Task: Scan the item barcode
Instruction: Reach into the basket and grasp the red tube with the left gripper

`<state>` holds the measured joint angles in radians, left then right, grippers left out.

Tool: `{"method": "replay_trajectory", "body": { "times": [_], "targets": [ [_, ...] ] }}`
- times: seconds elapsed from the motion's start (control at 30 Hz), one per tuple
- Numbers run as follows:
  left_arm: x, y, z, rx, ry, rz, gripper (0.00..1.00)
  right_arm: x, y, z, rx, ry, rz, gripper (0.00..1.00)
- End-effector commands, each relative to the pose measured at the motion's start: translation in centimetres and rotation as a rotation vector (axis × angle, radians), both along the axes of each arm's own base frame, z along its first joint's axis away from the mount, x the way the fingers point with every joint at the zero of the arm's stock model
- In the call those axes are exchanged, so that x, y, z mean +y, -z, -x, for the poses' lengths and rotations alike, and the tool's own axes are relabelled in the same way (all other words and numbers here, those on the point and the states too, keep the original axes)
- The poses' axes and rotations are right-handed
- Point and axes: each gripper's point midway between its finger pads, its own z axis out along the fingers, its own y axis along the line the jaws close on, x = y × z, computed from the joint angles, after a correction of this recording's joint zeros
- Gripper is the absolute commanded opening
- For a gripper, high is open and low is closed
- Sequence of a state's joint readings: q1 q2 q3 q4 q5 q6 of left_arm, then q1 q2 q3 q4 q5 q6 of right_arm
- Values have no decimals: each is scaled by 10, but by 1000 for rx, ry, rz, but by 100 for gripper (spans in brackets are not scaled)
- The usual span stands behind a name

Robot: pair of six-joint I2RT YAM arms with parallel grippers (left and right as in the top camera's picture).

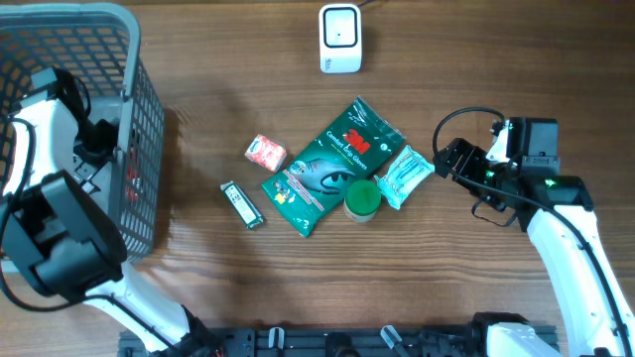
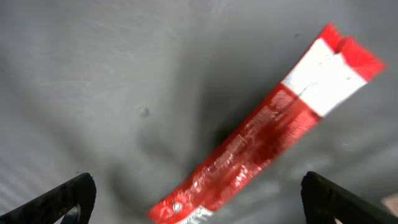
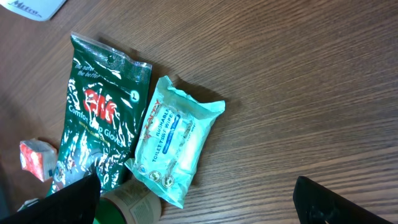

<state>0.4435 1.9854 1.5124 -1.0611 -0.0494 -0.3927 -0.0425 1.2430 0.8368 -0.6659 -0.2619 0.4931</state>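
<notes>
The left pincer (image 2: 199, 194) is open inside the basket (image 1: 109, 30), with a red packet (image 2: 261, 140) lying loose just below it; that item is judged finished. The right pincer (image 3: 199, 202) is open as well. The wipes pack (image 3: 177, 146) lies just ahead of it on the table (image 3: 311, 74), touching the gloves bag (image 3: 99, 118). A grasp at its free side is needed; bare table is seen toward the right pincer.

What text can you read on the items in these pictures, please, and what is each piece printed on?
"3M": on the green glove pack.
"Comfort Grip Gloves": same pack.
"L": same pack, top corner.
"FLUSHABLE TOILET TISSUE WIPES": on the teal wipes pack.
Red wrapper, small red box, dark strip packet: print too blurred to read.
</notes>
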Motion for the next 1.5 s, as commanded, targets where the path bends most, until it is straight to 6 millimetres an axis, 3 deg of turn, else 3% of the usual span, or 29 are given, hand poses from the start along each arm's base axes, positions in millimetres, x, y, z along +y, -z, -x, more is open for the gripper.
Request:
{"method": "replay_trajectory", "body": {
  "times": [0.0, 0.1, 0.13, 0.17, 0.2, 0.23, 0.27, 0.3, 0.37, 0.47, 0.53, 0.57, 0.63, 0.67, 0.73, 0.77, 0.83, 0.9, 0.97, 1.0, 1.07, 1.1, 1.17, 1.2, 1.23, 1.33, 1.4, 1.43, 1.47],
  "targets": [
    [-9, 24, 5, 52, 54, 62, 99, 0, 0, -2, 4, 7, -2, 100],
    [-12, 32, 11, 91, 77, 82, 91, 0, 1, -2, 5, 7, -2, 100],
    [-13, 32, 13, 98, 76, 86, 83, 0, 1, -2, 5, 8, -2, 100],
    [-13, 32, 14, 104, 75, 89, 67, 0, 0, -2, 4, 7, -2, 100],
    [-13, 32, 15, 107, 73, 87, 61, 0, 1, -2, 5, 8, -2, 100],
    [-13, 32, 16, 110, 70, 88, 40, 0, 1, -1, 6, 7, -2, 100],
    [-13, 32, 16, 113, 70, 89, 11, 0, 1, -1, 7, 8, -2, 100],
    [-12, 32, 17, 116, 67, 86, 4, 0, 1, -1, 7, 7, -2, 100],
    [4, 27, 23, 145, 57, 22, 4, 0, 1, -1, 7, 7, -2, 100],
    [35, -23, 17, 142, 37, -101, 4, 0, 0, -2, 5, 8, -3, 100],
    [44, -75, -2, 44, 28, -149, 4, -1, 0, -2, 9, 27, -13, 100],
    [46, -114, -14, -48, 27, -180, 4, 0, 0, -2, 12, 38, -19, 100],
    [36, -171, -28, -198, 39, -195, 4, -1, 1, -2, 16, 50, -26, 100],
    [15, -228, -35, -359, 73, -195, 4, 0, 0, -2, 16, 52, -27, 100],
    [-16, -270, -34, -488, 132, -180, 4, 0, 1, -2, 17, 52, -27, 100],
    [-46, -291, -30, -554, 193, -152, 4, 0, 1, -1, 19, 52, -27, 100],
    [-115, -309, -16, -585, 355, -91, 4, 0, 1, -1, 19, 54, -28, 100],
    [-188, -300, -13, -546, 550, -20, 4, 0, 1, -1, 27, 79, -42, 100],
    [-240, -281, -12, -502, 682, 29, 4, 0, 1, -1, 29, 81, -43, 100],
    [-271, -258, -10, -457, 699, 42, 4, 0, 2, 1, 36, 80, -43, 99],
    [-302, -227, -9, -418, 740, 42, 4, 0, 2, 2, 40, 78, -41, 100],
    [-329, -192, -6, -379, 809, 57, 4, -1, 2, 1, 38, 80, -37, 100],
    [-351, -142, 4, -325, 804, 80, 4, -1, 3, 1, 39, 81, -37, 100],
    [-361, -101, 14, -286, 798, 90, 4, -1, 3, 2, 43, 81, -37, 100],
    [-366, -72, 22, -267, 797, 100, 4, -1, 3, 2, 43, 80, -37, 100],
    [-372, -9, 42, -255, 830, 117, 4, -1, 3, 2, 43, 81, -38, 100],
    [-366, 8, 50, -238, 792, 118, 4, -1, 3, 2, 43, 81, -38, 100],
    [-364, 9, 51, -233, 790, 115, 12, -1, 3, 2, 43, 81, -38, 100],
    [-366, 5, 49, -248, 790, 118, 45, -1, 3, 1, 40, 81, -38, 100]
  ]
}}
